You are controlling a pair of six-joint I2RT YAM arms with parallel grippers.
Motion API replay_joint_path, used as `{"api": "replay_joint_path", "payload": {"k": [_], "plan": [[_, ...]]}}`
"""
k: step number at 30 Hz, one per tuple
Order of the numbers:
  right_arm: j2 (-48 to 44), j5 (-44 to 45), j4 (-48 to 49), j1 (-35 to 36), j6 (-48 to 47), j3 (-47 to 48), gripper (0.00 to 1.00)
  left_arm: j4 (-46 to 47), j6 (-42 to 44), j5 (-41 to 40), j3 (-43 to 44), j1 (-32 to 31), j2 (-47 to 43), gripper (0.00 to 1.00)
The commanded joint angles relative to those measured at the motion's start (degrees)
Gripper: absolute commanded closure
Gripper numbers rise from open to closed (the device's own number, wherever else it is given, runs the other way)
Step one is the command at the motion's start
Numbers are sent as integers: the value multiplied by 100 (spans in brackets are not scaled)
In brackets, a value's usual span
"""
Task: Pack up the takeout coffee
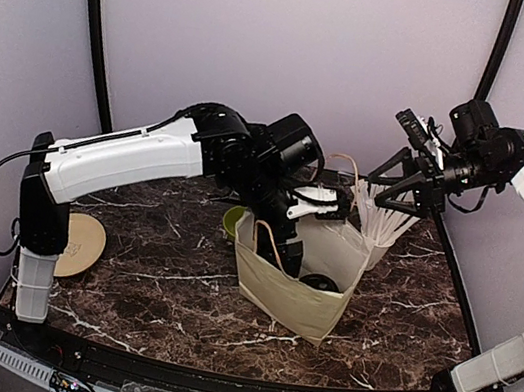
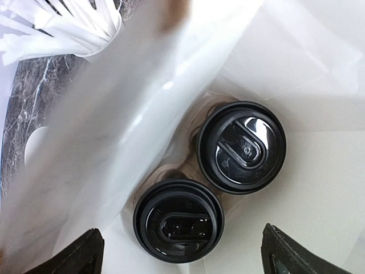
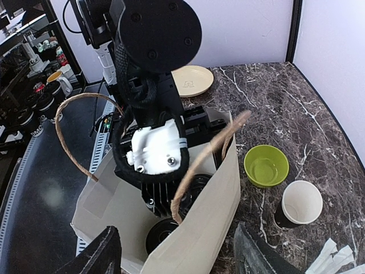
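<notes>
My left gripper (image 2: 181,242), fingers wide apart, hung inside the paper bag (image 1: 290,297) over one lidded coffee cup (image 2: 178,220), a second lidded cup (image 2: 241,146) at its one o'clock; my right gripper (image 3: 177,240) likewise had its fingers apart.

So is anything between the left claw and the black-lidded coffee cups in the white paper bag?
No, nothing visible. The left gripper hangs open inside the white paper bag, straight above the two black-lidded coffee cups, with clear space between.
</notes>
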Motion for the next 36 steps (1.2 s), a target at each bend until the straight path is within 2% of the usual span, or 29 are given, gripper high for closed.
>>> {"api": "replay_joint_path", "payload": {"k": [1,4,11,17,20,26,29,32,36], "plan": [[-60,-94,284,-30,187,-54,33,-67,-93,194,101,-17,-592,1],[1,-64,628,13,649,-144,36,275,-136,303,14,-16,-933,1],[116,232,600,434,785,38,35,1621,-218,134,-658,-16,-1806,1],[114,825,1054,531,1345,-68,39,2608,-258,-604,-1346,-16,-2395,1],[115,1171,1040,486,1415,62,37,3093,-318,-1155,-1798,34,-2753,1],[-184,1701,1335,-115,1753,-45,38,3998,-630,-1983,-2826,457,-3505,3],[-319,2198,1717,-424,2019,-451,42,4412,-904,-2033,-3471,805,-3923,9],[-331,2621,2058,-547,2221,-829,52,4763,-1061,-1911,-4035,1233,-4312,17],[63,3008,2222,-557,2345,-845,59,4913,-1277,-1659,-4431,1479,-4492,18]]}}
